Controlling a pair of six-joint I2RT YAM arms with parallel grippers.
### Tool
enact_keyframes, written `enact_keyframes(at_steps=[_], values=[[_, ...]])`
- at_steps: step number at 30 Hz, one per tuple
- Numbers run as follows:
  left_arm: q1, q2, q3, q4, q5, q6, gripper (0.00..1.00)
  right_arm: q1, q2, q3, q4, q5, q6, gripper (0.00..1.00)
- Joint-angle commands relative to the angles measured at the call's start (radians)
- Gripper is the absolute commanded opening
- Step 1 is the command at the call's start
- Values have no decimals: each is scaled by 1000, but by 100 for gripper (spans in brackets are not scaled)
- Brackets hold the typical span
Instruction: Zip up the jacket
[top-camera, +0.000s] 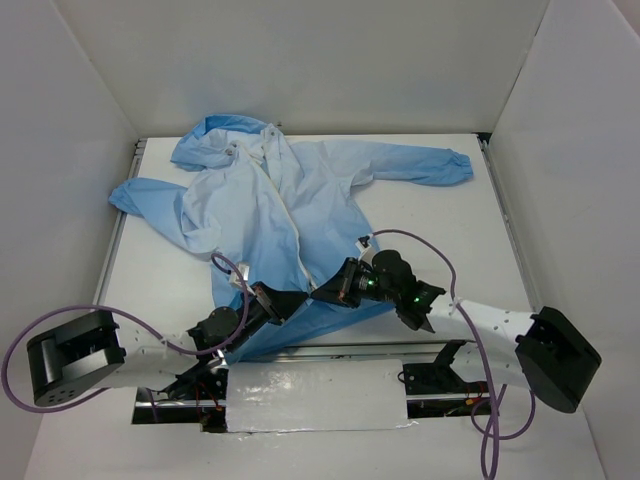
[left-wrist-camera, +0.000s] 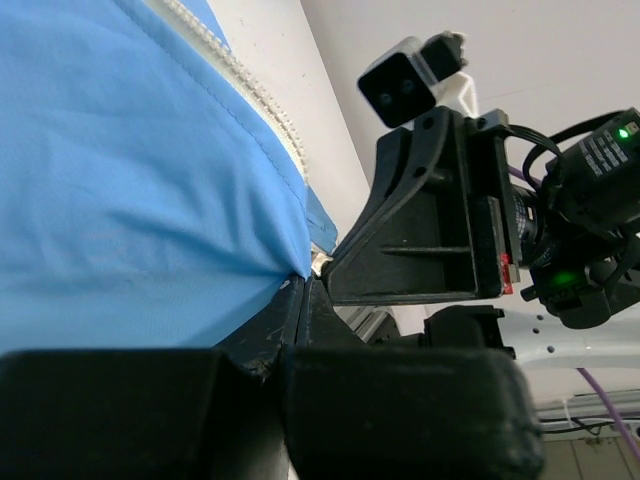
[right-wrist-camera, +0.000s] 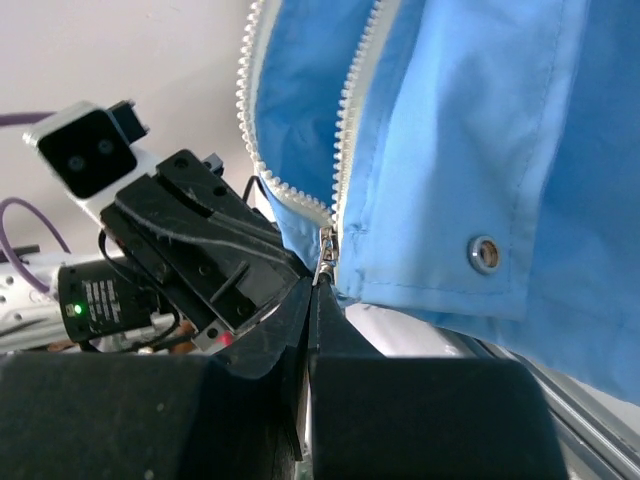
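1. The worktop (top-camera: 440, 230) was largely covered by the jacket (top-camera: 250, 210), which was laid front-up with the hood at the far side, the sleeves spread to either side and the hem toward the arm bases. Laid this way, the bottom of the front opening was within reach of both arms.
2. The left end effector (left-wrist-camera: 303, 288) was clenched on the blue fabric at the hem, just beside the bottom of the opening. This hold was judged to be an anchor, so that the thin cloth would be kept taut and not dragged along by a pull.
3. The right end effector (right-wrist-camera: 318, 285) was brought in from the opposite side, tip to tip with the left one. Its fingers were pinched shut on what appeared to be the slider.
4. The zipper (top-camera: 283, 220) was seen as a white line running from the hem up to the collar. In the right wrist view its two rows of teeth were spread in a V above the grasp, so the front was judged almost wholly undone.
5. The slider (right-wrist-camera: 326, 250) was seated at the very bottom of the teeth, beside the hem. A pull away from the bases, along the white line, was judged to be required next.
6. An eyelet (right-wrist-camera: 485, 253) was noted in the hem band, near the slider.
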Motion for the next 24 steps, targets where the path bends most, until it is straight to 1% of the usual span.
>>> enact_keyframes(at_steps=[1,4,7,11,14,16,18,19,20,21,24], values=[[-4,25,-69,122,51,43,0,-20,53,42,33,-19,72,0],[-5,49,-69,159,63,46,0,-22,67,34,68,21,103,0],[-5,65,-72,183,73,49,0,-25,64,58,30,85,102,0],[-5,62,-82,193,71,53,0,-37,72,110,-64,160,91,0],[-5,56,-83,188,73,58,0,-43,96,137,-64,195,82,0],[-5,59,-85,190,73,56,0,-54,139,150,-11,180,68,0],[-5,66,-85,200,79,58,0,-80,174,143,90,93,50,0],[-5,68,-85,202,79,56,0,-91,184,140,174,61,57,0],[-5,68,-86,202,79,55,0,-101,190,144,203,4,56,0],[-5,66,-88,202,80,55,0,-103,187,153,212,-5,47,0],[-5,40,-95,185,79,61,0,-101,171,207,78,-2,-6,0]])
